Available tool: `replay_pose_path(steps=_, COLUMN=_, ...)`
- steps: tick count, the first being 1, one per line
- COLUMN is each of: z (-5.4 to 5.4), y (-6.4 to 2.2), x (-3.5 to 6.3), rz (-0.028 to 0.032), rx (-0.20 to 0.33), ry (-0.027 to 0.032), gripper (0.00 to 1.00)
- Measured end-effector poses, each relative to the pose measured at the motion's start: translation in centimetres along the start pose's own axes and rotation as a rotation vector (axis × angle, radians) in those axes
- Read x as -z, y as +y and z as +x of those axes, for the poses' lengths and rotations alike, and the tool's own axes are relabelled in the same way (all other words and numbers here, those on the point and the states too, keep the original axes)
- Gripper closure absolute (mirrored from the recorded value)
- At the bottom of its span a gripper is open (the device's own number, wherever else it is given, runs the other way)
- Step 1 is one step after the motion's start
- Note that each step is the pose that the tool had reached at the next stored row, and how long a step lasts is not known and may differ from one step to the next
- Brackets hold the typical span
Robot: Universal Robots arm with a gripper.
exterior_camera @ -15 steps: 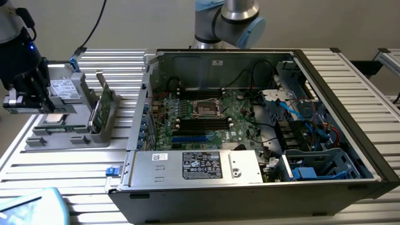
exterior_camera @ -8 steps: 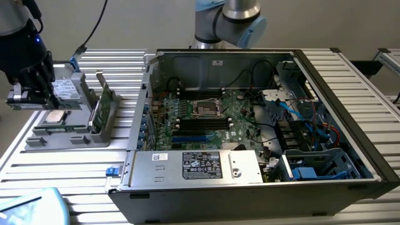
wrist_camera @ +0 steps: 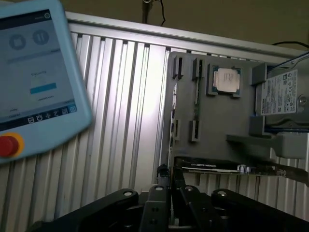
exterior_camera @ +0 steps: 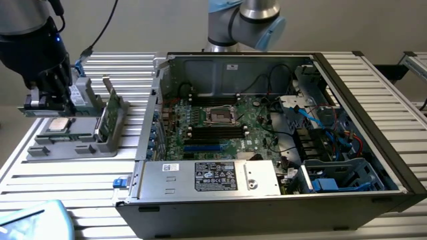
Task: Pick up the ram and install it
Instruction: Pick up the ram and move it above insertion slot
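I read the gripper (wrist_camera: 170,173) closed on a ram stick near the grey holder (wrist_camera: 222,121), whose slots apparently stand the ram (wrist_camera: 196,99) on edge for pinching

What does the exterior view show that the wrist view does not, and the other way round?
Exterior view adds: the open computer case, its motherboard and the arm's base. Wrist view adds: the pendant screen and its red button. Both share: the grey holder, the ram standing edge-on in it, the processor chip, the graphics card and the shut gripper.
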State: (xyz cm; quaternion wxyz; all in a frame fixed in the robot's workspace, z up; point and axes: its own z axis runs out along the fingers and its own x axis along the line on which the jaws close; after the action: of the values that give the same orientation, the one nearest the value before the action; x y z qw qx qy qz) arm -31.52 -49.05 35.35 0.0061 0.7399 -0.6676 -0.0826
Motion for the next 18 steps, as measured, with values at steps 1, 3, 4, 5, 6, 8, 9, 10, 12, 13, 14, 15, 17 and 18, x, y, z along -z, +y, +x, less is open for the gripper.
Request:
replay_pose_path(steps=1, z=0.1, y=-0.46, x=0.14, rz=-0.0001, rx=0.000, ry=0.0000, gripper=0.86)
replay_pose_path(steps=3, z=0.4, y=-1.30, x=0.41, rz=-0.0003, rx=0.000, ry=0.0000, gripper=0.86)
replay_pose_path(steps=4, z=0.6, y=-1.75, x=0.56, rz=-0.0003, rx=0.000, ry=-0.0001, gripper=0.86)
replay_pose_path(steps=5, z=0.7, y=-2.18, x=0.68, rz=-0.0006, rx=0.000, ry=-0.0001, gripper=0.86)
replay_pose_path(steps=6, z=0.8, y=-2.61, x=0.78, rz=-0.0008, rx=0.000, ry=-0.0001, gripper=0.86)
replay_pose_path(steps=8, z=1.0, y=-3.46, x=0.98, rz=-0.0016, rx=0.000, ry=-0.0002, gripper=0.86)
replay_pose_path(steps=9, z=1.1, y=-3.91, x=1.09, rz=-0.0020, rx=0.000, ry=-0.0002, gripper=0.86)
replay_pose_path(steps=10, z=1.2, y=-4.36, x=1.21, rz=-0.0026, rx=0.000, ry=-0.0001, gripper=0.86)
replay_pose_path(steps=12, z=1.3, y=-5.21, x=1.49, rz=-0.0032, rx=0.000, ry=-0.0003, gripper=0.86)
replay_pose_path(steps=13, z=1.3, y=-5.61, x=1.72, rz=-0.0034, rx=0.000, ry=-0.0004, gripper=0.86)
replay_pose_path(steps=14, z=1.3, y=-6.03, x=2.09, rz=-0.0038, rx=0.001, ry=-0.0009, gripper=0.86)
replay_pose_path(steps=15, z=1.3, y=-6.40, x=2.57, rz=-0.0041, rx=0.000, ry=-0.0017, gripper=0.86)
replay_pose_path(steps=17, z=1.3, y=-7.18, x=3.58, rz=-0.0043, rx=0.001, ry=-0.0040, gripper=0.86)
replay_pose_path(steps=18, z=1.3, y=-7.56, x=4.08, rz=-0.0044, rx=0.001, ry=-0.0050, gripper=0.86)
